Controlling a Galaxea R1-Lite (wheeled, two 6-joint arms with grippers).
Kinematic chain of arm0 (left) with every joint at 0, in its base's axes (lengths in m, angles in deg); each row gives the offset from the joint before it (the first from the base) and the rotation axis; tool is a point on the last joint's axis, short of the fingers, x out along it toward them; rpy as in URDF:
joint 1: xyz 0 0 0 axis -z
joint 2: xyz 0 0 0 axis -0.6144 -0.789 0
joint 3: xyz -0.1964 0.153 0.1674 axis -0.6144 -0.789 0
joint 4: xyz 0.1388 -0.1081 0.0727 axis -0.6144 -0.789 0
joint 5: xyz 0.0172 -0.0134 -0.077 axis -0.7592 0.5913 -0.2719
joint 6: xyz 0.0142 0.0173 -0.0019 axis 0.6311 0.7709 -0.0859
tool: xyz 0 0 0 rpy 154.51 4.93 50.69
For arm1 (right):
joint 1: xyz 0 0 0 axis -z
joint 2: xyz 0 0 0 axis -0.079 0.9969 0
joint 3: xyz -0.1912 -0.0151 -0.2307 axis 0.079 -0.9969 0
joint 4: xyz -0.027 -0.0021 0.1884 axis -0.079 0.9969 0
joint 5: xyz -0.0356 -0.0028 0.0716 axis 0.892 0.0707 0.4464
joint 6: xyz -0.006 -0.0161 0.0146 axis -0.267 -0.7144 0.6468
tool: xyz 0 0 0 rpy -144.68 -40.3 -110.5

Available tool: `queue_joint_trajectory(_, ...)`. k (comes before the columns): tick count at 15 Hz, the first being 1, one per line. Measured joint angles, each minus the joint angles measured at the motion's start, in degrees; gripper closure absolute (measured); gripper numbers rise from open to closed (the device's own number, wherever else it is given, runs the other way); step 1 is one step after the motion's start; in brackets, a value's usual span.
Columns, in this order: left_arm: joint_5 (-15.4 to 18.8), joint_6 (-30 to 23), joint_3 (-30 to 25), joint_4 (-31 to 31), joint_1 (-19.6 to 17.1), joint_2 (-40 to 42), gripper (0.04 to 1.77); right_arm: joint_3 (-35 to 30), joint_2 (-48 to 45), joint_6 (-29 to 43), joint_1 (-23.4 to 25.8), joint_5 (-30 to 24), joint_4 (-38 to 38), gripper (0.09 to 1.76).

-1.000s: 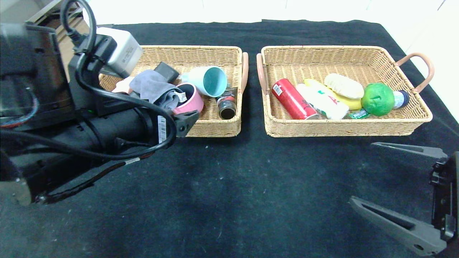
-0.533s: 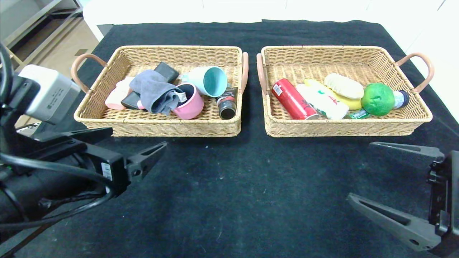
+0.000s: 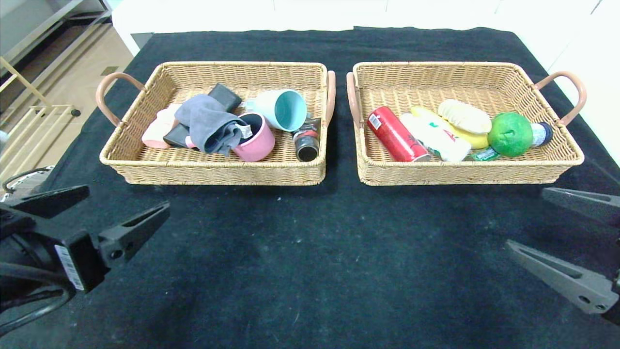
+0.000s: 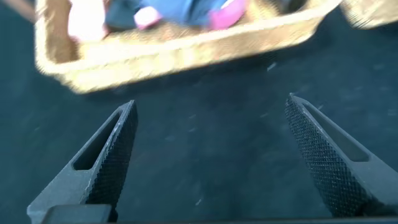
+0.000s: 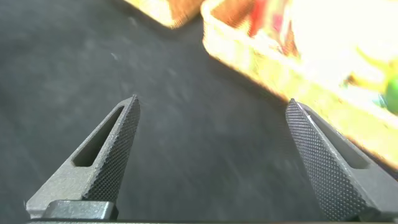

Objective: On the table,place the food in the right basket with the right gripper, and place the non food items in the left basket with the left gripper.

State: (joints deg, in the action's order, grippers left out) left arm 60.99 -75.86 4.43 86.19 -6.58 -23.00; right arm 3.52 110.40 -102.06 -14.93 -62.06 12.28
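**Food sits in the right basket, both claws apart over bare cloth**

Food is what you are sorting, and you can see it lying inside the right basket (image 3: 542, 167) at about 2 o'clock on the table (image 3: 310, 261). Start with the table itself: black cloth fills the head view, with both wicker trays side by side across the far half. The left basket (image 3: 145, 169) sits at about 10 o'clock and holds a grey cloth (image 3: 208, 123), a pink cup (image 3: 259, 140), a teal cup (image 3: 283, 109) on its side, a dark jar (image 3: 306, 144) and a black case (image 3: 224, 97).

In the right basket you have the red can (image 3: 396, 134) lying at its 9 o'clock end, the ridged bread loaf (image 3: 464, 116) near the middle, and the green lime (image 3: 510, 134) toward 3 o'clock, touching a small bottle (image 3: 541, 133). A white packet (image 3: 436, 135) and a banana (image 3: 477, 140) lie between can and lime.

Your left gripper (image 3: 101, 213) hangs at 8 o'clock, fingers spread wide, holding nothing. Your right gripper (image 3: 576, 242) hangs at 4 o'clock, likewise spread and empty.
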Motion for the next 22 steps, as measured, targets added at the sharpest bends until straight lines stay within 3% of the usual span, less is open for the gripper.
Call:
queue_joint_trajectory(3, 0.06, 0.02, -0.22, -7.23, -3.69, 4.91, 0.10, 1.21, -5.90, 0.20, 2.36, 0.38, 9.81, 0.14)
queue_joint_trajectory(6, 0.15, 0.24, -0.24, -10.62, -7.41, 10.53, 0.10, 4.40, -12.73, 0.41, 3.00, 3.66, 20.86, 0.14)
queue_joint_trajectory(11, 0.96, 2.12, 0.06, -16.62, -12.90, 17.87, 0.10, 7.94, -22.76, 0.44, 3.15, 8.44, 32.18, 0.14)
queue_joint_trajectory(16, 9.01, 4.33, 1.52, -22.87, -17.88, 25.03, 0.09, 13.51, -31.34, 0.28, 6.97, 10.47, 44.92, 0.14)
queue_joint_trajectory(22, 13.04, 4.28, 5.18, -25.84, -23.84, 28.28, 0.09, 14.77, -37.57, 0.33, 14.45, 10.96, 50.19, 0.14)
